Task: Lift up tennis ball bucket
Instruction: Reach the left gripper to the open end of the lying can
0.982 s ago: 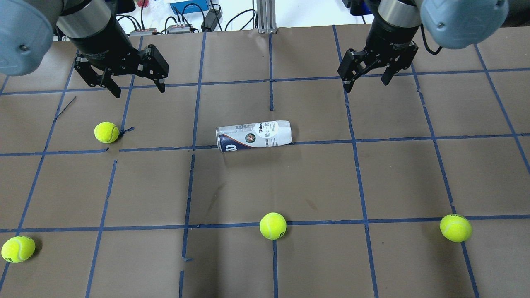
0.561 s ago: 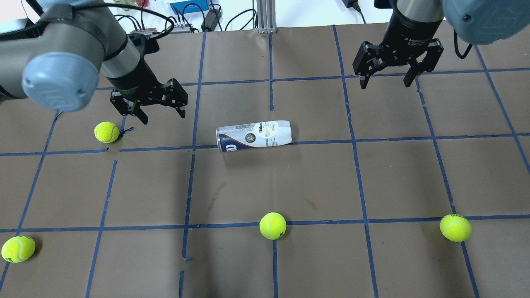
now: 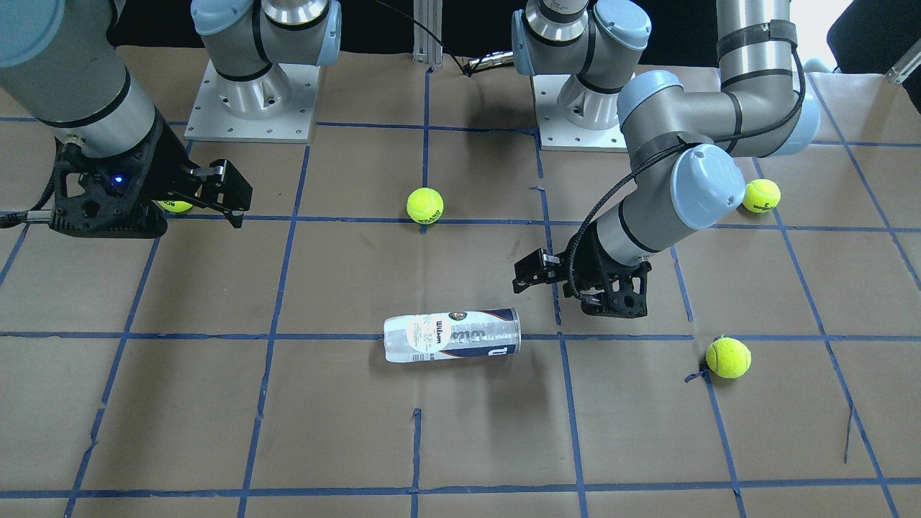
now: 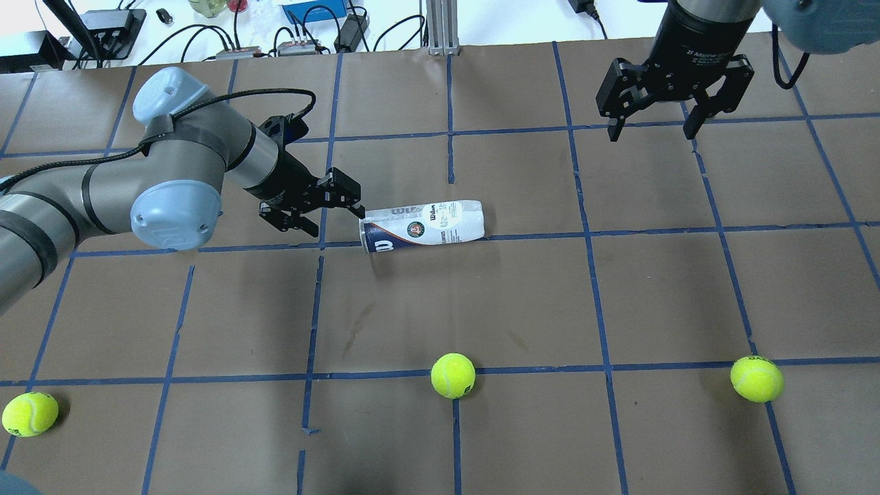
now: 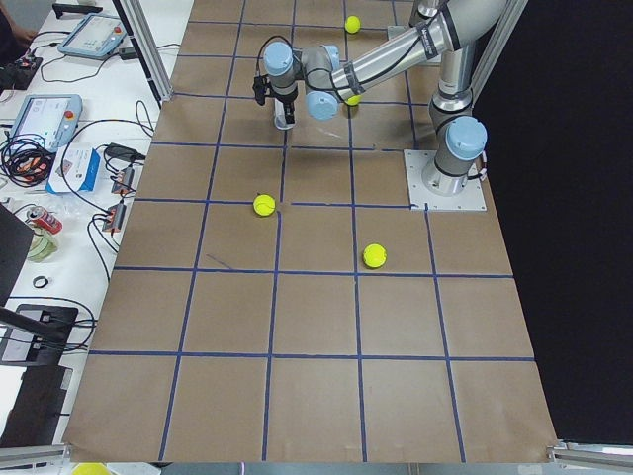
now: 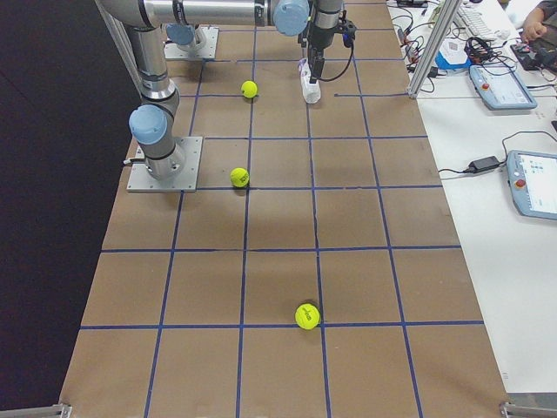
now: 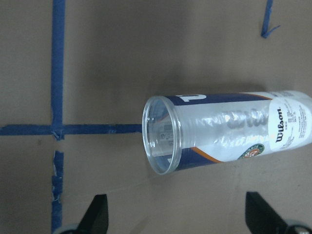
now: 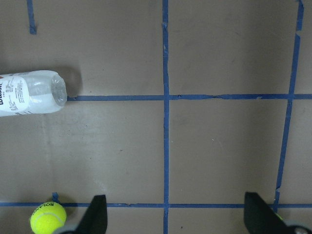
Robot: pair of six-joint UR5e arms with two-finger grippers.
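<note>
The tennis ball bucket is a clear can with a white and dark-blue Wilson label. It lies on its side, empty, near the table's middle. Its open end points toward my left gripper, which is open and low, just short of that end without touching it. In the left wrist view the open rim lies just ahead of the spread fingers. My right gripper is open and empty, high at the far right, well away from the can. The right wrist view shows the can's closed end.
Loose tennis balls lie at the near edge, near right and near left. Another ball lies beside the left arm, hidden under it in the overhead view. Cables and devices line the far table edge.
My left arm swung down and to the right, bringing its open gripper up to the can's open end. My right gripper drifted right and farther back. The can has not moved.
</note>
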